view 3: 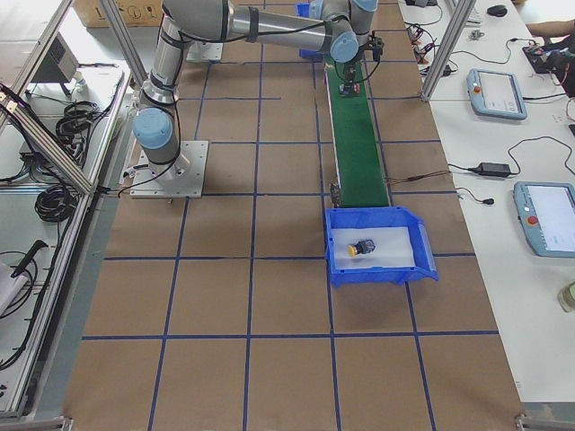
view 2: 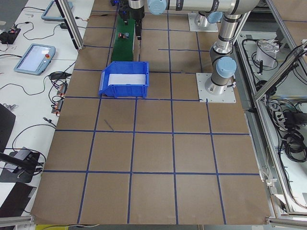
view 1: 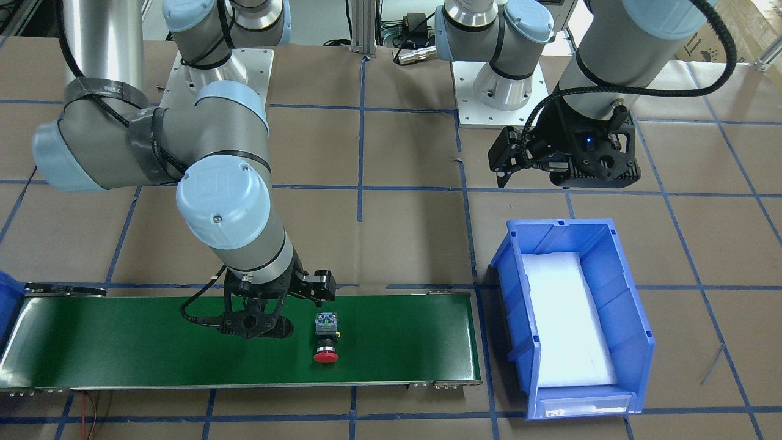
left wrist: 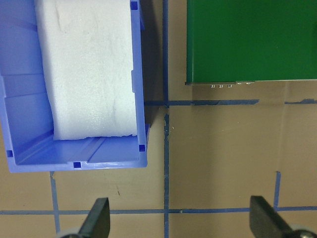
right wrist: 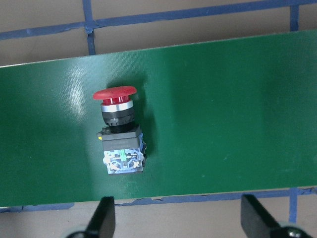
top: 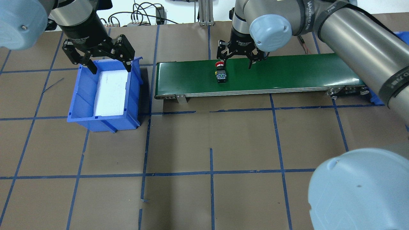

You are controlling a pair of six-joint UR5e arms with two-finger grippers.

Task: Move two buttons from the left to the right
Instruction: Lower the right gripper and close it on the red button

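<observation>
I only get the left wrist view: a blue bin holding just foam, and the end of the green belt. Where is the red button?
Observer: The red button lies on its side on the green belt, out of your view.
Operator: Is the right gripper holding it?
Observer: No. The right gripper hangs open over the belt, with the button near one finger, not gripped.
Operator: And the yellow one?
Observer: The exterior right view shows the yellow button lying in the other blue bin, at the belt's opposite end.

Red-capped button (right wrist: 119,131) and yellow-capped button (view 3: 363,246), well apart.
Former sideways on green belt (right wrist: 223,99); latter inside blue bin (view 3: 377,274).
</observation>
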